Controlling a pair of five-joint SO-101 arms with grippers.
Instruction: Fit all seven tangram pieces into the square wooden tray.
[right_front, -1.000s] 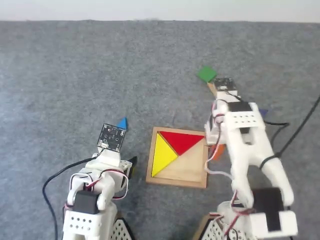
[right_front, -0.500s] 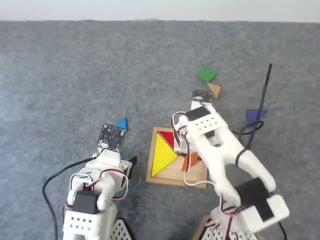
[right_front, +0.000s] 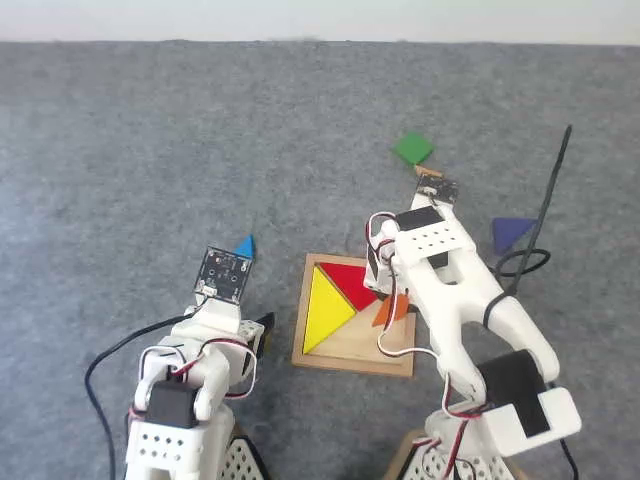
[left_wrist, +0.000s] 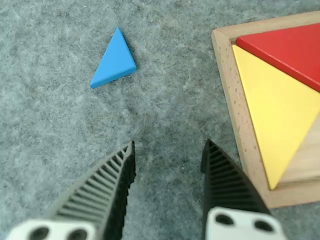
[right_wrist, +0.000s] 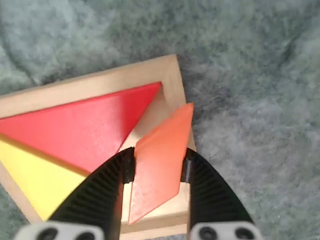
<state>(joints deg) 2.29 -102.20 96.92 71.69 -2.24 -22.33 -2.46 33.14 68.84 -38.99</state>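
Grey felt table (right_front: 150, 150) carries the wooden tray (right_front: 350, 363), blue triangle (right_front: 245, 246), green square (right_front: 413, 149) and purple triangle (right_front: 511, 232).

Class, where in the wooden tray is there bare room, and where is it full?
Bare wood lies at the lower right of the tray, bordered by the yellow triangle, red triangle and rim. The left and top are filled.

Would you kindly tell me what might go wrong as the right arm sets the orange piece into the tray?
1. The orange piece, clamped in the right gripper, hangs slanted over the rim of the tray; released so, it may rest on the rim instead of lying flat.
2. Its edge sits close to the red triangle, so lowering could ride onto it or nudge it out of place.
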